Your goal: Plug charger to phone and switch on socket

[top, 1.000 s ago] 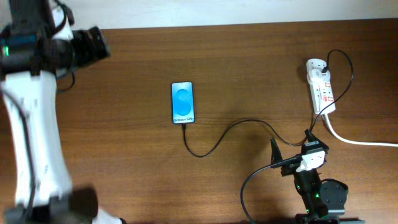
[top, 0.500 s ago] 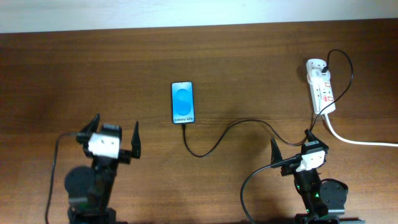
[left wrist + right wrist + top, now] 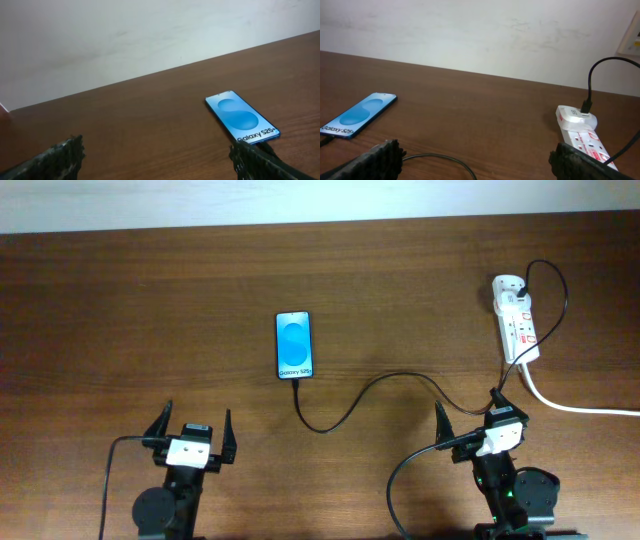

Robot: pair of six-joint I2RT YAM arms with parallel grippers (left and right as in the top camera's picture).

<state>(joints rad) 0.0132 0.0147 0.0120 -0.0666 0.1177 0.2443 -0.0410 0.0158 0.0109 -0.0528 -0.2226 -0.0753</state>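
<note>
Withdrawal of left gripper (image 3: 196, 420) to near left is complete, jaws wide, empty; right gripper (image 3: 468, 408) likewise spread, empty. Charger (image 3: 400, 374) meets phone (image 3: 294, 345) at centre; socket (image 3: 518, 330) far right, switch unreadable; task likely finished.

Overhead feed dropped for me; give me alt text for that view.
A slim smartphone with a bright blue screen lies mid-table, a thin black charger cable running from its near edge to a long white power strip at far right. The left hand and right hand sit open and empty at the near edge of the wooden table.
</note>
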